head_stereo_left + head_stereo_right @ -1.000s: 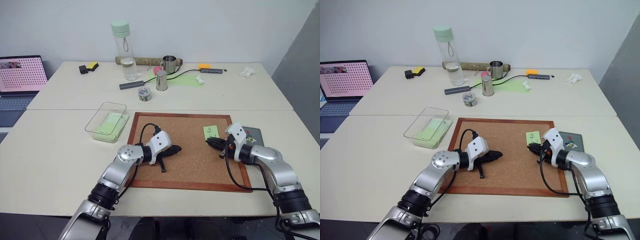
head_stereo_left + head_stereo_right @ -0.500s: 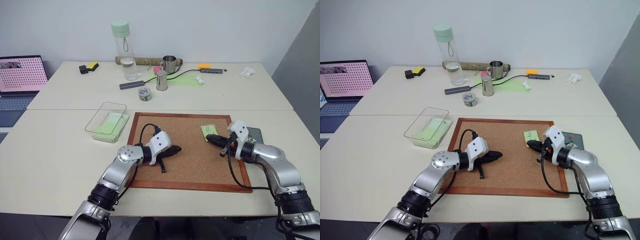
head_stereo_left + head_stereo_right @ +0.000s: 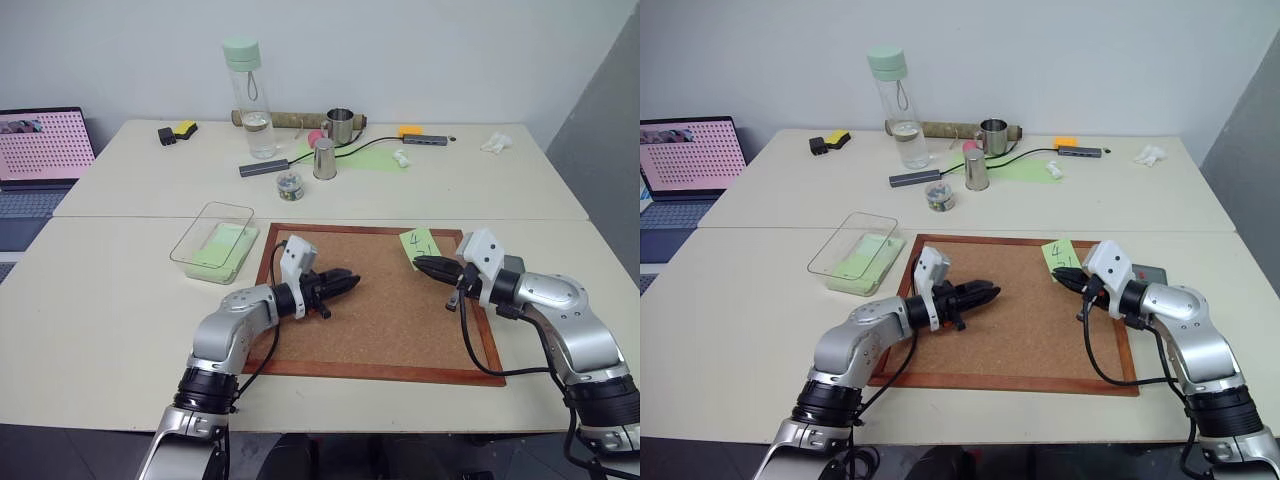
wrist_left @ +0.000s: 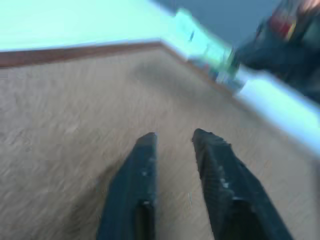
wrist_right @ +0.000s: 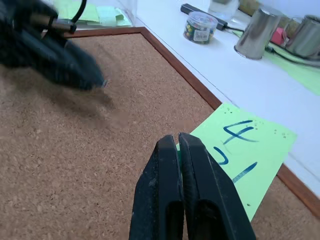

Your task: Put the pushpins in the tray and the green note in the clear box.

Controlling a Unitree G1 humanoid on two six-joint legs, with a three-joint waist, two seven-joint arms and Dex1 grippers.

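The green note (image 3: pixel 421 243), with dark handwritten marks, hangs tilted just above the cork board's far right corner. My right gripper (image 3: pixel 418 263) is shut on its near edge; the right wrist view shows the black fingertips (image 5: pixel 170 150) pinching the note (image 5: pixel 240 150). The dark grey tray (image 3: pixel 1150 273) lies right of the board, mostly behind my right hand. The pushpins on the tray are hidden from view. The clear box (image 3: pixel 213 243), pale green at its bottom, stands left of the board. My left gripper (image 3: pixel 350 280) hovers over the board's middle, its fingers (image 4: pixel 142 165) slightly apart and empty.
The cork board (image 3: pixel 380 335) has a raised wooden frame. At the back stand a small jar of pins (image 3: pixel 290 186), a water bottle (image 3: pixel 247 100), two metal cups (image 3: pixel 323 160) and cables. A laptop (image 3: pixel 40 150) sits far left.
My right gripper has risen with the green note, lifting it off the board. My left gripper has risen, rolled and parted its fingers.
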